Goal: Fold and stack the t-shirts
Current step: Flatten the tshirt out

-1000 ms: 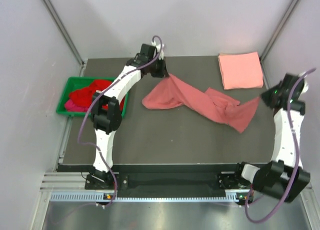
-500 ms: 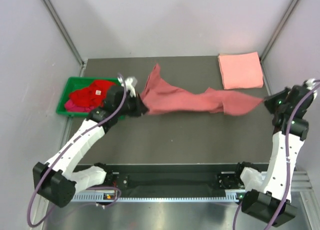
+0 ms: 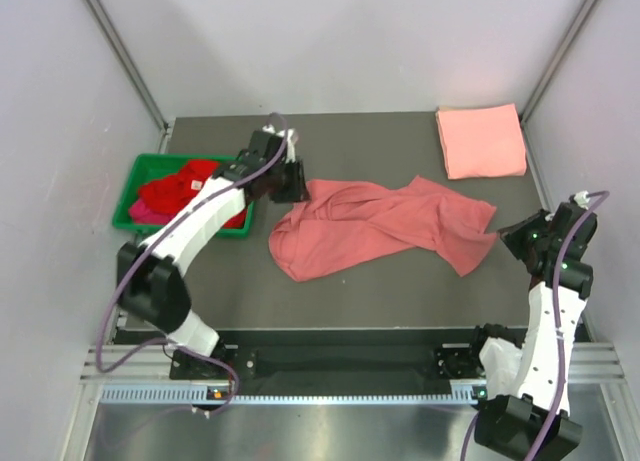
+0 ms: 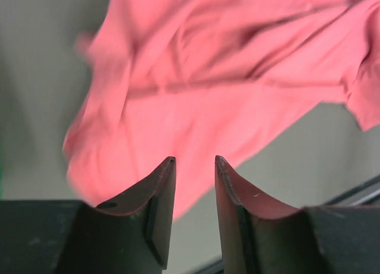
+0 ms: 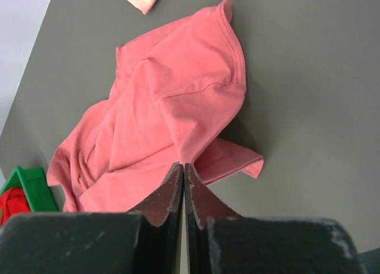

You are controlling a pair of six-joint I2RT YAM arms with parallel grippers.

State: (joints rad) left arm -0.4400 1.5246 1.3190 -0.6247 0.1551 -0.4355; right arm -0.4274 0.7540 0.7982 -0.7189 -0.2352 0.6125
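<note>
A dusty rose-red t-shirt (image 3: pixel 370 223) lies crumpled across the middle of the dark table. My left gripper (image 3: pixel 296 187) hangs at its far left edge, open and empty; in the left wrist view (image 4: pixel 195 161) the shirt (image 4: pixel 225 78) shows beyond the parted jaws. My right gripper (image 3: pixel 507 233) is at the shirt's right edge. In the right wrist view (image 5: pixel 183 165) its jaws are pressed together where a raised fold of the shirt (image 5: pixel 172 101) runs up to the tips. A folded salmon pink t-shirt (image 3: pixel 480 141) lies at the back right.
A green bin (image 3: pixel 128 209) at the left table edge holds bright red t-shirts (image 3: pixel 185 186) and a bit of magenta cloth (image 3: pixel 140 212). The bin's corner shows in the right wrist view (image 5: pixel 32 182). Grey walls close in on both sides and the back.
The shirt was stretched in the air between both grippers; now it lies slack on the table. My left gripper has let go and moved back. My right gripper has come nearer and lower.
</note>
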